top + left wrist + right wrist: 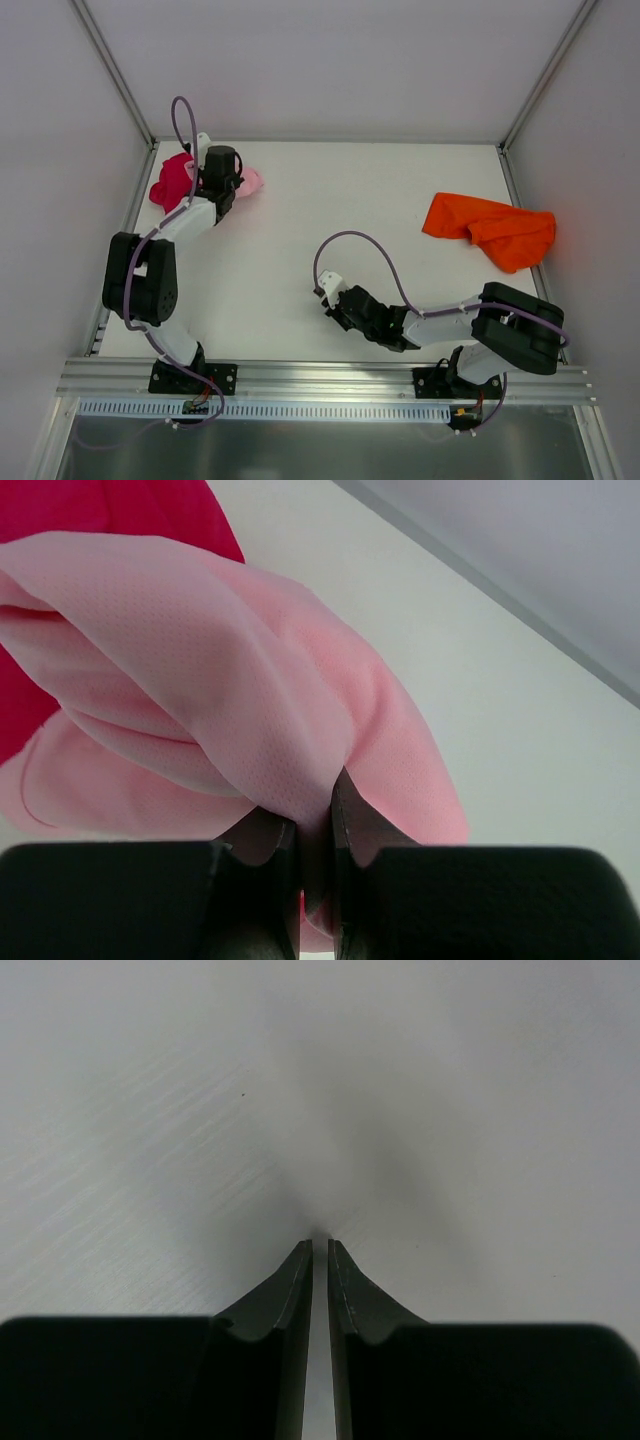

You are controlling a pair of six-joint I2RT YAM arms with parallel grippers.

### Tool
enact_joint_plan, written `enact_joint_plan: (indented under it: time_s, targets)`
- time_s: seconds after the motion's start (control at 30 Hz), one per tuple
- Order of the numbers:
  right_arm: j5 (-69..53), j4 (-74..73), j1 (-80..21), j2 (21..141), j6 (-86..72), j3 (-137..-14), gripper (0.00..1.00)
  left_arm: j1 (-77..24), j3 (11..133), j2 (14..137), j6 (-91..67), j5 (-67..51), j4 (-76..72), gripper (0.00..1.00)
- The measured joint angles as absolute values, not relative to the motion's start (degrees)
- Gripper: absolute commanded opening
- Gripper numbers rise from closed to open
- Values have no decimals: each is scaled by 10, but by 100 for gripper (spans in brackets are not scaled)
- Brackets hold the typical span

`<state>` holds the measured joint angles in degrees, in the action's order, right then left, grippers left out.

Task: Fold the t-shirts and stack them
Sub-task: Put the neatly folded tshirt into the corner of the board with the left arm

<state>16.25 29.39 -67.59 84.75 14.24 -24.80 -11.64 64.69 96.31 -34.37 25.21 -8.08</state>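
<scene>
Pink t-shirt (250,700) in left jaws; orange t-shirt (490,228) left-right

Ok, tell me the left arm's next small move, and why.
Probably pull the pink shirt toward the table's middle: the left pincer is shut on a fold of it, and it lies bunched against the red shirt in the far corner.

Your far-left corner is crowded: red t-shirt (172,182) and pink t-shirt (249,182) bunched together, left gripper (222,187) over them, side wall (60,150) close by. Orange t-shirt (490,228) blocks the right edge. You have open table (330,200) through the centre and far middle; right gripper (329,297) sits low near-centre.
</scene>
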Motion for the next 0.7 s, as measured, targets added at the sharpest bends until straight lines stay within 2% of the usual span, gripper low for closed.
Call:
enact_joint_plan:
  time_s: [0.27,0.7]
  targets:
    - [163,296,-679,848,142,-247,15,-115,771,1010,-267,287,-44,0]
    - [162,303,-688,851,143,-246,15,-65,863,1013,-185,388,-23,0]
